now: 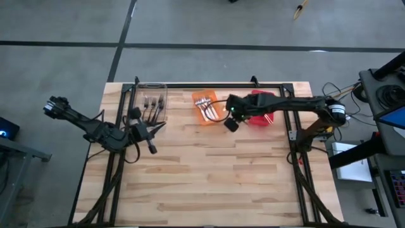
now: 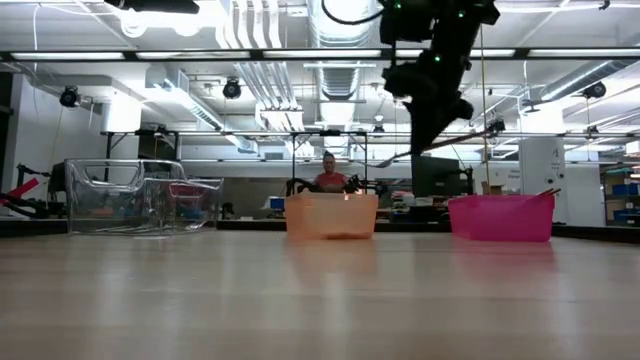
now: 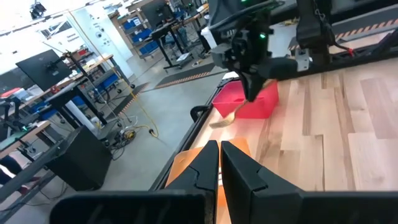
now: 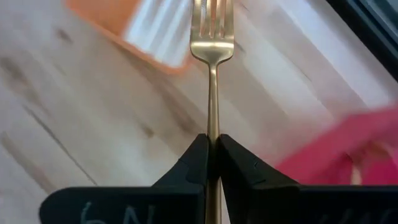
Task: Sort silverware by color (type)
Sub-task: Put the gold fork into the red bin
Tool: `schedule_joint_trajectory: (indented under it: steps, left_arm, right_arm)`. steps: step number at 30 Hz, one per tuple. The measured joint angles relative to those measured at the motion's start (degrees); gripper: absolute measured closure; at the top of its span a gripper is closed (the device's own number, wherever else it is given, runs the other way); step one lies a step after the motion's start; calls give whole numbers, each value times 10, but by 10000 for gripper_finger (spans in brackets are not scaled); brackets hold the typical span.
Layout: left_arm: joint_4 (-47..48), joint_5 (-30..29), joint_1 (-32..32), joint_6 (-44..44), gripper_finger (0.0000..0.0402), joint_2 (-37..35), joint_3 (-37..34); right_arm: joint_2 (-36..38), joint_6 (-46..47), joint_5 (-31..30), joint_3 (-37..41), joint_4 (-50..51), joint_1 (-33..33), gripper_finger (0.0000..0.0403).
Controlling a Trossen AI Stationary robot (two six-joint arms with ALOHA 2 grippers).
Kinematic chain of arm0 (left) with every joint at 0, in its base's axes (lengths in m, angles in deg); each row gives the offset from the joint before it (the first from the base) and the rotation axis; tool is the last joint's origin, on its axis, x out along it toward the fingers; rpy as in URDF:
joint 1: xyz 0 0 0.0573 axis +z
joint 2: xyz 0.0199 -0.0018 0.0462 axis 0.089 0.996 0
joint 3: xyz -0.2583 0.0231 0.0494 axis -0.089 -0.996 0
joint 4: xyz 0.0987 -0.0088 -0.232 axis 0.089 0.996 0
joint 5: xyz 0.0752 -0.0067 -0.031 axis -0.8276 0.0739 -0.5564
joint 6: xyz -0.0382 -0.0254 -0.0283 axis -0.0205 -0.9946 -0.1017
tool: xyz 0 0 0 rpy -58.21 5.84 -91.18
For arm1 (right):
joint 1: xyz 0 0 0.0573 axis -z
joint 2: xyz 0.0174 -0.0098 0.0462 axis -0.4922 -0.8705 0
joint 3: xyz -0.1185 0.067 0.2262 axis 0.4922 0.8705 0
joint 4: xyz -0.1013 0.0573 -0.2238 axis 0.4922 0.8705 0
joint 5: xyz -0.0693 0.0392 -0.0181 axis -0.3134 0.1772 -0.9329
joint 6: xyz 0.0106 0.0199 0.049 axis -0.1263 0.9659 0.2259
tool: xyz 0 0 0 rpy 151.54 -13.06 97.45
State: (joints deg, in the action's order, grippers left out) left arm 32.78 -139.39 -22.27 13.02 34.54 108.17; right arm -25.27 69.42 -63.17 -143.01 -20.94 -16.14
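A slim gold fork, four tines outward, is pinched by its handle in the right fingers

A grey concrete floor with dark seams surrounds the wooden table. Overhead, long strip lights and silvery ducts run across the ceiling of a big open workshop. Further back stand desks with monitors and shelves of blue boxes, and a person sits at a far workbench.
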Motion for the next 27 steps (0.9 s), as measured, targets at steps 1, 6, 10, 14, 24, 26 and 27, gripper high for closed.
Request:
schedule_joint_trajectory:
  steps: [1,6,10,14,24,26,27]
  left_arm:
    - [0,0,0,2,401,6,3]
    - [0,0,0,8,401,36,19]
    - [-1,0,0,22,401,58,32]
    - [0,-4,0,35,401,72,40]
    - [2,-91,1,37,401,78,36]
    - [2,-91,1,37,401,78,36]
    - [2,-91,1,37,401,78,36]
  right_arm:
    - [4,6,0,0,15,10,390]
    - [20,37,-15,0,102,52,390]
    - [38,60,-41,0,155,67,390]
    - [59,94,-61,0,195,77,390]
    - [100,148,-90,41,250,118,390]
    - [106,154,-90,57,250,129,390]
    - [109,156,-90,66,250,135,390]
